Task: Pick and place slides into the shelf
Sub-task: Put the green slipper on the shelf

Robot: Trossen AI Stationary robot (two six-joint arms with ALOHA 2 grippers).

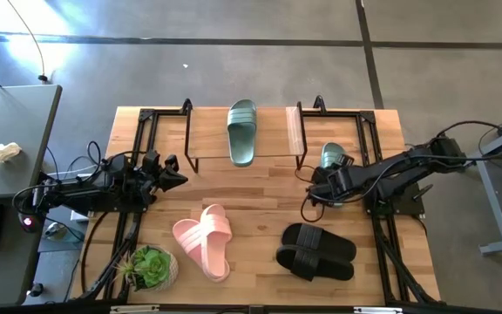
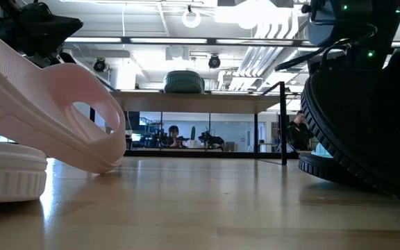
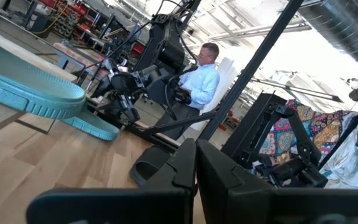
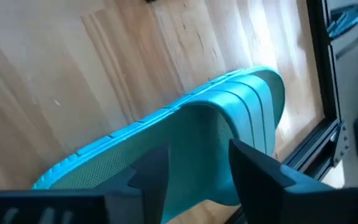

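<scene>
- Slides: one green slide (image 1: 242,132) lying on the shelf (image 1: 212,138), toe toward the far edge of the plank, long axis running front to back.
- Second green slide (image 1: 333,156) down on the worktop (image 1: 260,218), just right of the shelf's right wire frame and under the right tool (image 1: 324,177); only its rounded end shows past the arm from above.
- From the right wrist, same green slide (image 4: 185,149) filling the view, strap ridges beyond the two dark fingers (image 4: 148,174); tool part open above the footbed, no squeeze visible, so probably hovering rather than gripping. Cannot tell whether the pads touch it.
- Key relation: shelf lies left and slightly away from this slide, free plank space to the right of the slide already there; right arm clearly the nearer one.
- Likely needs a lift over the wire frame, then a turn to bring the long axis parallel with its partner.
- Left tool (image 1: 174,177) pressed together, holding nothing, waiting at the left side of the worktop in front of the shelf.
- Pink slides (image 1: 206,240) stacked crosswise at front centre, black slides (image 1: 315,252) at front right, both well apart from the shelf.
- Potted plant (image 1: 149,267) at the front left corner.
</scene>
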